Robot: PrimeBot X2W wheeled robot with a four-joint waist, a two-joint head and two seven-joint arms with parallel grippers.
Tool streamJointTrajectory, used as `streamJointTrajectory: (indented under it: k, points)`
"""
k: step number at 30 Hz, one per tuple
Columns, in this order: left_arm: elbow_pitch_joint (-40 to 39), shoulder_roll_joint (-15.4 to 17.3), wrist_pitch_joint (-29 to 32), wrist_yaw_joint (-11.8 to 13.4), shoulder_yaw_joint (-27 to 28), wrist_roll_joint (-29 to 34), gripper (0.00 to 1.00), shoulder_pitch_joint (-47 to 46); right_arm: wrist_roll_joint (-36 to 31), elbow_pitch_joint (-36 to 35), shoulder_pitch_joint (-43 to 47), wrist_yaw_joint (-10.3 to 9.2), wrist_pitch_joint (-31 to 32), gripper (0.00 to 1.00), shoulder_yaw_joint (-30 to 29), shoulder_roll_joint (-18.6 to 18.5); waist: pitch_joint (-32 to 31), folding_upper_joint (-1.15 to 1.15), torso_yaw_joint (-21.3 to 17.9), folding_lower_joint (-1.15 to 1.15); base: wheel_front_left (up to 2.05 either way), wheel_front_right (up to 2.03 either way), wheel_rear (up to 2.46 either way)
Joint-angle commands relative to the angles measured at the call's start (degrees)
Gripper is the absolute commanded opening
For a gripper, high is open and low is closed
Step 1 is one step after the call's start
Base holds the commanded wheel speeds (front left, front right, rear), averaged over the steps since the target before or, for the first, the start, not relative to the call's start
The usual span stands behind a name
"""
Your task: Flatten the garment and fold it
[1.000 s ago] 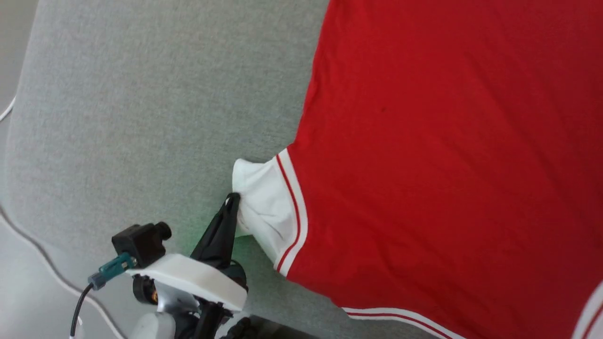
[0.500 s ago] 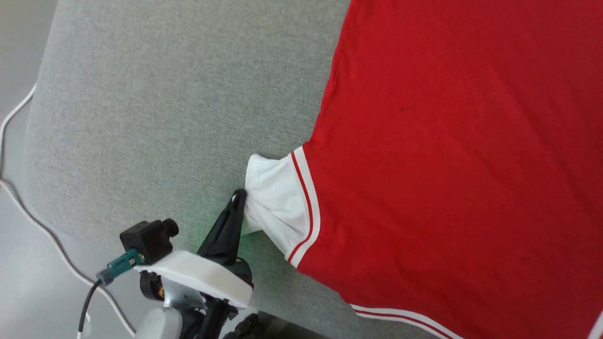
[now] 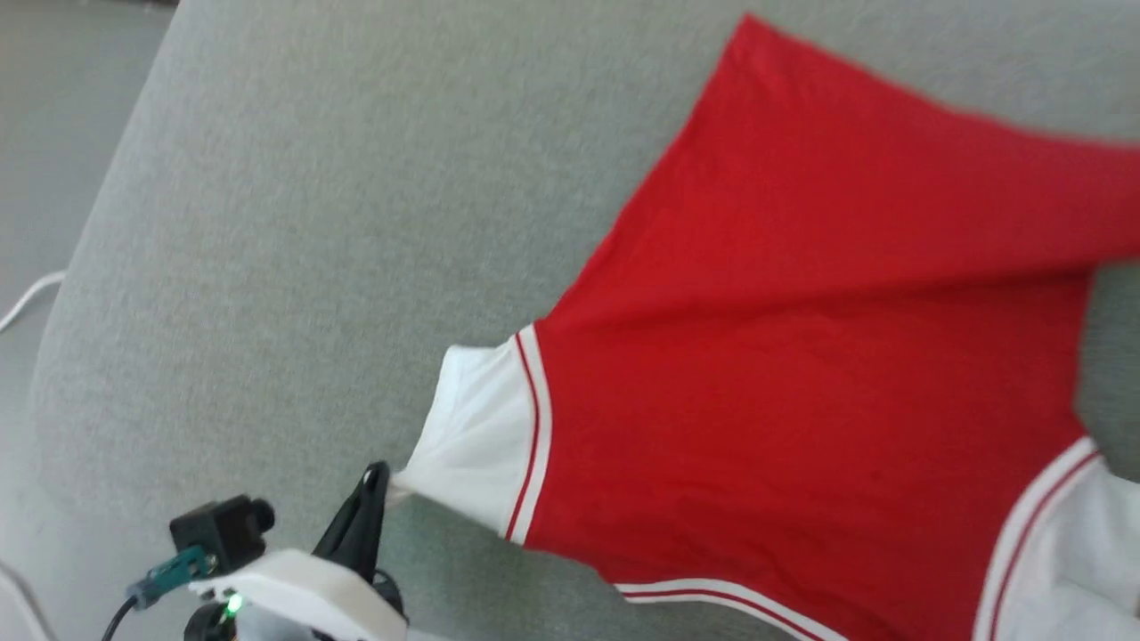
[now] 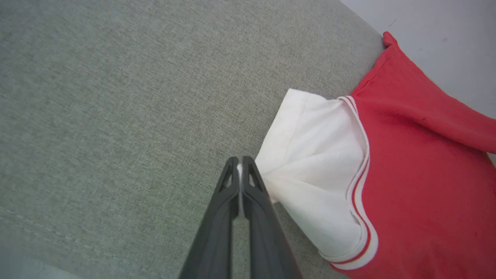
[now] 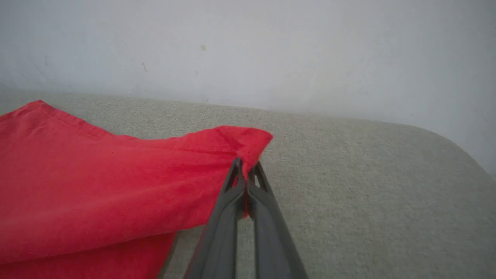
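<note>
The garment (image 3: pixel 802 374) is a red shirt with white sleeves and red-white striped trim, lying plain side up on the grey cushion. My left gripper (image 3: pixel 378 476) is shut on the tip of the white sleeve (image 3: pixel 476 445), which is stretched toward it. In the left wrist view the left gripper (image 4: pixel 241 164) pinches a sliver of the white sleeve (image 4: pixel 314 174). In the right wrist view my right gripper (image 5: pixel 246 164) is shut on a red corner of the garment (image 5: pixel 116 182), lifted and drawn out to the side over bare cushion.
The grey fabric cushion (image 3: pixel 312 223) spreads wide to the left of the shirt and ends in a rounded edge. A white cable (image 3: pixel 27 303) lies on the floor at the far left. A pale wall (image 5: pixel 248 50) stands behind the cushion.
The red hem corner on the right has come up and is held out past the shirt's side edge. The left gripper still holds the white sleeve, now pulled taut. The head view has shifted.
</note>
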Motion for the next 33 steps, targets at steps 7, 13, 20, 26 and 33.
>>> streamJointTrajectory:
  k: [7,13,20,26,33]
  points:
    - [-3.02,1.9,1.67,1.72,1.74,-0.78,0.0,4.58,0.12,-7.52,14.26,-0.06,11.13,0.0,-6.95,6.58,-11.21,0.0,-8.64,0.01,0.0,0.0,0.0]
    - [-4.25,2.5,2.1,2.13,2.15,-0.99,0.0,5.22,0.77,-12.13,21.31,-0.06,28.58,0.0,-10.52,11.07,-11.54,0.0,-10.15,0.01,0.0,0.0,0.0]
    - [-4.39,2.64,2.45,2.1,1.73,-1.06,0.0,4.92,2.41,-12.68,25.14,-0.06,42.54,0.0,-12.35,13.64,-11.58,0.0,-10.4,0.01,0.0,0.0,0.0]
    - [-4.08,2.93,2.79,1.76,1.35,-1.22,0.0,4.54,3.44,-14.34,25.87,-0.06,41.77,0.94,-12.15,14.35,-11.36,0.0,-10.12,0.01,0.0,0.0,0.0]
    - [-3.63,3.05,2.7,1.68,1.36,-1.44,0.0,4.1,1.88,-15.91,21.52,-0.06,25.38,1.0,-11.55,14.38,-11.27,0.0,-9.45,0.01,0.0,0.0,0.0]
